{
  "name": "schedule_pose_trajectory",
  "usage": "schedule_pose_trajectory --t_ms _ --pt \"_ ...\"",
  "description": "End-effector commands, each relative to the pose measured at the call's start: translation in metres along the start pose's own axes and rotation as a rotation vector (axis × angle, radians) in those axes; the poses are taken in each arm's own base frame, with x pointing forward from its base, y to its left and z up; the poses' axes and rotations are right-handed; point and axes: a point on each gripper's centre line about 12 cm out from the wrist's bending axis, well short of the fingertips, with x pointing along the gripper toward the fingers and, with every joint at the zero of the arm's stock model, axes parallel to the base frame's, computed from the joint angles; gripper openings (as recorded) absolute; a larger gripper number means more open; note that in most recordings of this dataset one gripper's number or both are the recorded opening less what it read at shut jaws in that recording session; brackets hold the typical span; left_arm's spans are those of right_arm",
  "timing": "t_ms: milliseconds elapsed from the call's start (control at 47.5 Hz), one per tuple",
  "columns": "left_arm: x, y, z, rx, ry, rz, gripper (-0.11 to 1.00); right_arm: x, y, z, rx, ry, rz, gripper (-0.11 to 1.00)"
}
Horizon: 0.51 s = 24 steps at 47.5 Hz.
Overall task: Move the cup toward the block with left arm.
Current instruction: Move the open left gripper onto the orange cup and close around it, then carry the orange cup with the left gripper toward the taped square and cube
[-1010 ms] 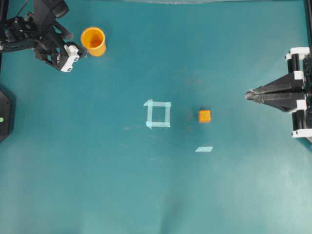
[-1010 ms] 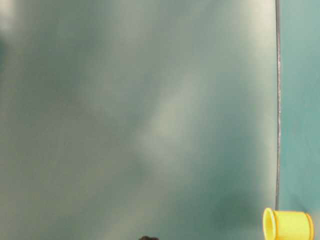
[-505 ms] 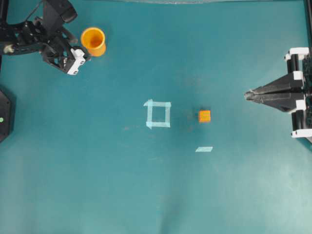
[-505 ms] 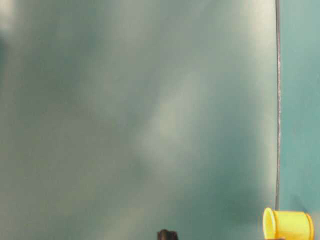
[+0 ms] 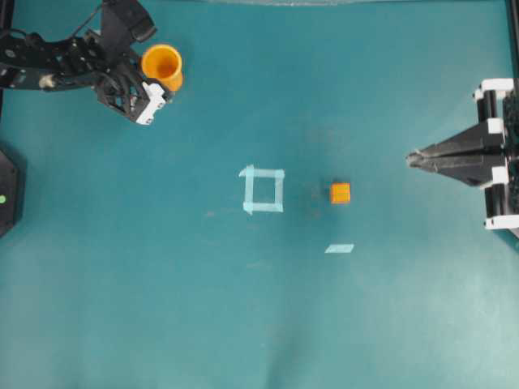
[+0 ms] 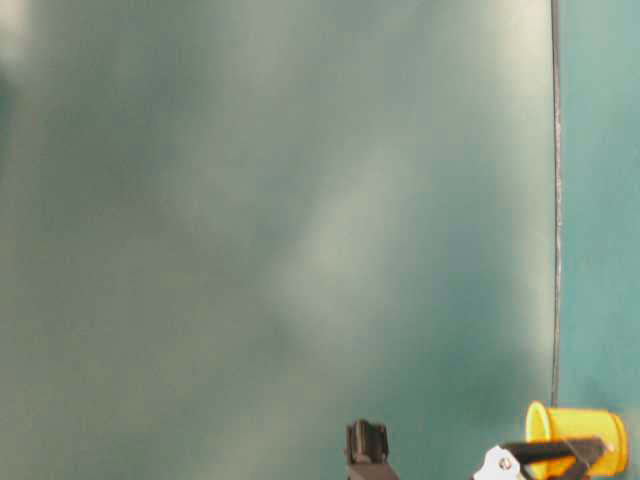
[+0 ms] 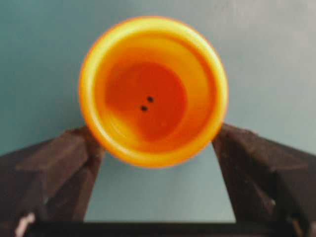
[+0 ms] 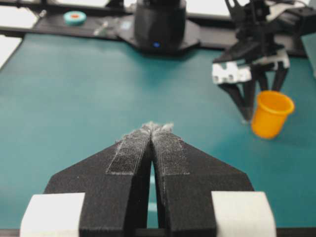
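Note:
The orange-yellow cup [image 5: 162, 66] stands upright at the far left of the teal table. My left gripper [image 5: 154, 79] is open and reaches it from the left. In the left wrist view the cup [image 7: 153, 91] sits at the tips of the two dark fingers [image 7: 64, 173], which flank its near side with bare table between them behind it. The left gripper [image 7: 155, 132] is not closed on it. The block [image 5: 340, 193], a tiny orange cube, lies well away, right of the middle. My right gripper [image 5: 412, 159] rests shut at the right edge, its pads [image 8: 131, 148] pressed together and nothing in them.
A pale tape square [image 5: 263, 189] marks the table's middle, left of the block, and a short tape strip [image 5: 340, 248] lies below the block. The right wrist view shows the left arm's black base [image 8: 160, 24] and a tape roll [image 8: 75, 18] at the far table edge.
My left gripper has travelled right, from beside the cup to around its near side, still open. The cup has shifted slightly to the right. The right arm and the block have not moved.

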Motion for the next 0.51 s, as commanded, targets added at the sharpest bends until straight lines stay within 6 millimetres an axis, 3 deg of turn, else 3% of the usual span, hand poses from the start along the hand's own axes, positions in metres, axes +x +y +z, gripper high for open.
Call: schedule_pose_trajectory --t_ms 0,484 --pt "0.001 -0.003 0.016 0.002 -0.042 -0.008 0.79 0.002 0.000 0.013 -0.003 -0.034 0.000 0.00" --pt "0.019 -0.001 0.030 -0.004 -0.057 -0.002 0.76 0.004 0.001 0.010 -0.004 -0.022 0.007 0.00"
